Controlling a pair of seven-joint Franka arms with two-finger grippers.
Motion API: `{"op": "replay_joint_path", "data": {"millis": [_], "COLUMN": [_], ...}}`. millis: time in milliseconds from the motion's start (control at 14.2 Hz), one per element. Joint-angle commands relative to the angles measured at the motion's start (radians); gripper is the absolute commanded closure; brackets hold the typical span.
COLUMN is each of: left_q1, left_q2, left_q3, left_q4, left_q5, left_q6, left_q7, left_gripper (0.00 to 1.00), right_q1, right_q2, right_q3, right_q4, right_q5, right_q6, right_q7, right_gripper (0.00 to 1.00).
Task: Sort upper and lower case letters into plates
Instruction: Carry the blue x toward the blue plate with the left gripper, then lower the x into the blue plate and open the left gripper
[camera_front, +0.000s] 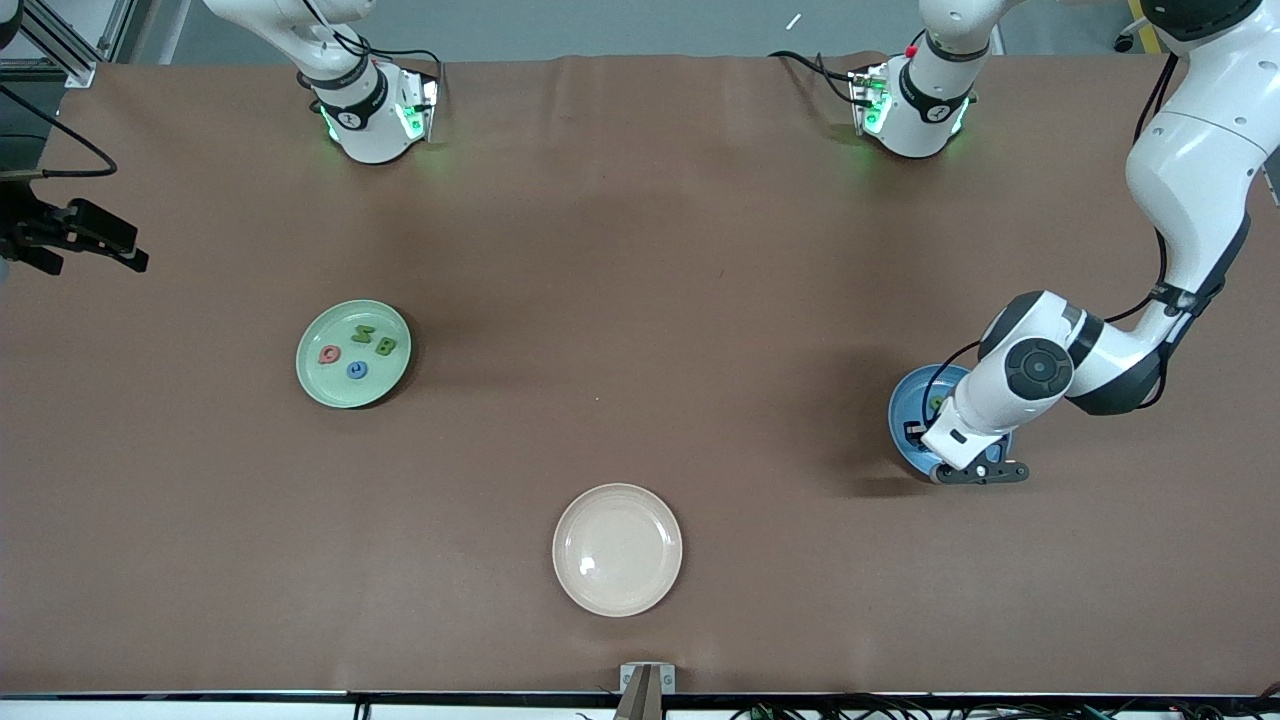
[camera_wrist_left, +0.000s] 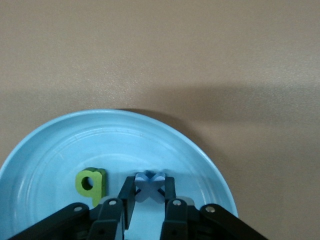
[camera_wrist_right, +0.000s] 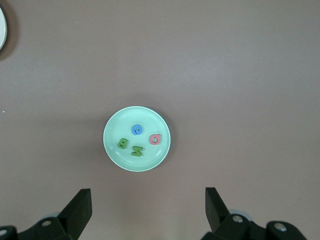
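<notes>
The left gripper (camera_wrist_left: 149, 192) was down in the bright blue plate (camera_wrist_left: 45, 150) at the left arm's end of the desk (camera_front: 640, 250), its fingers (camera_wrist_left: 126, 195) opening around a pale blue letter x (camera_wrist_left: 150, 183) beside a green letter q (camera_wrist_left: 91, 184). The mint green plate (camera_front: 312, 372) toward the right arm's end held 4 letters. The right gripper (camera_wrist_right: 148, 210) hung high over it, fingers released.

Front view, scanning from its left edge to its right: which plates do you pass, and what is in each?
Mint green plate holding four letters → empty cream-white plate → blue plate, partly hidden under the left gripper, with a green letter showing in it.
</notes>
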Motion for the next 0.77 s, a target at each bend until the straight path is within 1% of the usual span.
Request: {"op": "replay_joint_path", "data": {"millis": [0, 70, 140, 281, 351, 702], "left_q1": [0.007, 0.013, 0.028, 0.093, 0.111, 0.119], "left_q2": [-0.023, -0.040, -0.049, -0.051, -0.052, -0.055], "left_q3": [0.000, -0.005, -0.025, -0.100, -0.120, -0.135], "left_q4": [0.005, 0.005, 0.005, 0.017, 0.017, 0.028], "left_q5": [0.008, -0.003, -0.021, -0.044, -0.044, -0.046], "left_q6": [-0.001, -0.010, -0.026, -0.073, -0.086, -0.104], "left_q7": [0.017, 0.016, 0.016, 0.017, 0.016, 0.015], "left_gripper": [0.02, 0.00, 0.00, 0.00, 0.00, 0.00], "right_q1": [-0.002, -0.002, -0.001, -0.001, -0.001, 0.007], "right_q2": [-0.011, -0.014, -0.015, -0.017, -0.024, -0.043], "right_q3": [-0.003, -0.003, -0.003, -0.003, -0.003, 0.000], "right_q4": [-0.019, -0.020, -0.023, -0.025, -0.025, -0.040], "right_q5": [0.000, 0.000, 0.000, 0.000, 0.000, 0.000], "right_q6": [0.001, -0.001, 0.001, 0.001, 0.001, 0.001], "right_q7": [-0.006, -0.006, -0.006, -0.008, -0.008, -0.008], "right_gripper": [0.00, 0.00, 0.00, 0.00, 0.00, 0.00]}}
